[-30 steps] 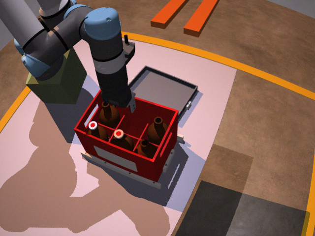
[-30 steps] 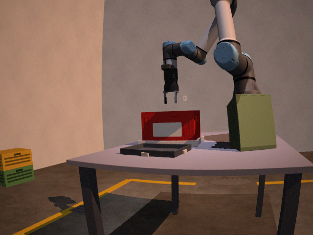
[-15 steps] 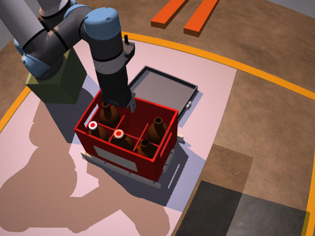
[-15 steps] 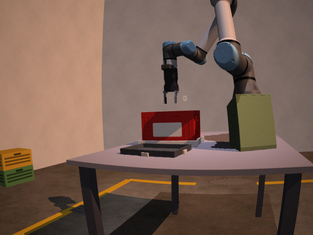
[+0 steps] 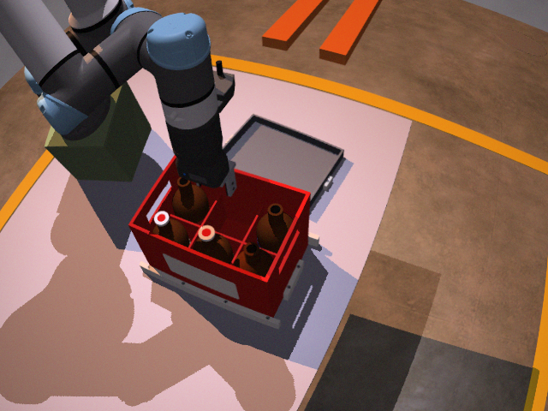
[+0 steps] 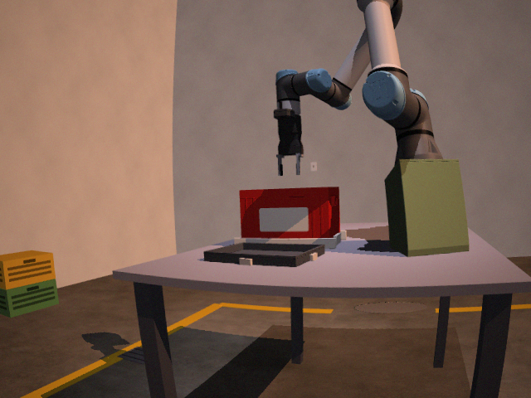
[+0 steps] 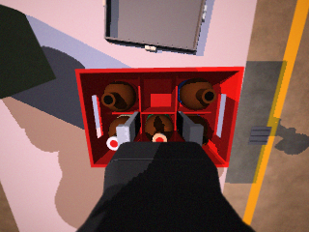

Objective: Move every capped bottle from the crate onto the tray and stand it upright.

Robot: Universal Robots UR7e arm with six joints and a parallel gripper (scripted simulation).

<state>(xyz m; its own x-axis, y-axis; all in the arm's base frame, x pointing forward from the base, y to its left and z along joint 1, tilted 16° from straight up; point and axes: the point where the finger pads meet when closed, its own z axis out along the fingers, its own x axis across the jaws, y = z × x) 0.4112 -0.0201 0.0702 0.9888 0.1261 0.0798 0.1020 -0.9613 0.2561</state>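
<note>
Fingers: spread wide, empty, hovering above the crate, not around any bottle.
Tray (image 5: 282,128): bare, awaiting bottles.

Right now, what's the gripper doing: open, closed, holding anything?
Gripper: open, holding nothing, hanging above the red crate.
</note>
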